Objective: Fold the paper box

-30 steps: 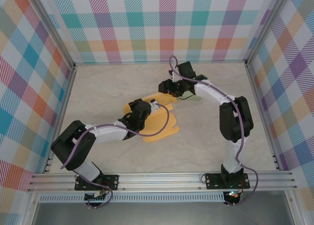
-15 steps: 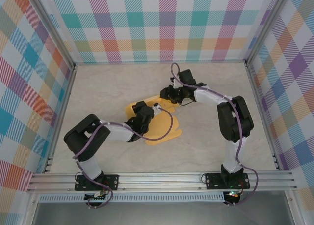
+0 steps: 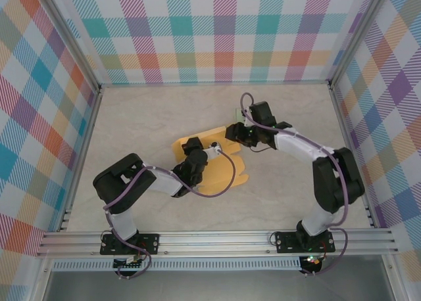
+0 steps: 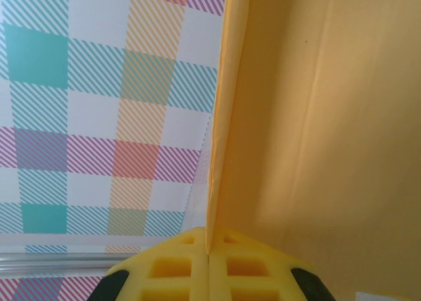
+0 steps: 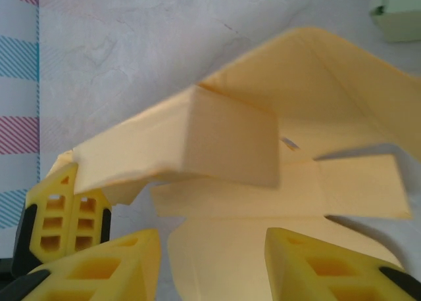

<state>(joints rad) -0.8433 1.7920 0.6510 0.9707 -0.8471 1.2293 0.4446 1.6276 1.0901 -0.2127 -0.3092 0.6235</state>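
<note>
Left jaws (image 4: 209, 268): closed on the thin edge of an upright yellow panel, pads pressed to either side of it.
Right jaws (image 5: 212, 261): standing apart, gripping nothing, with the flat bottom panel showing in the gap.
Paper box (image 3: 223, 173): lying mid-surface between the two arms, partly folded; from the right wrist, one flap (image 5: 230, 143) raised and bent over the flat panels, with the left arm's pads (image 5: 66, 215) clamped at its lower left end.
Box interior: bare yellow card, creased where the panels meet.
Beyond the box: small pale green object (image 5: 398, 12) resting on the surface (image 3: 145, 117), just past the far corner.
Backdrop: checkered wall (image 4: 99, 117) behind the held panel.
Change over the last second: box shifted slightly right and toward the near edge; right jaws moved nearer and rightward, elbow swung toward the right wall; left jaws carried a little right, left elbow drawn in toward the box.
</note>
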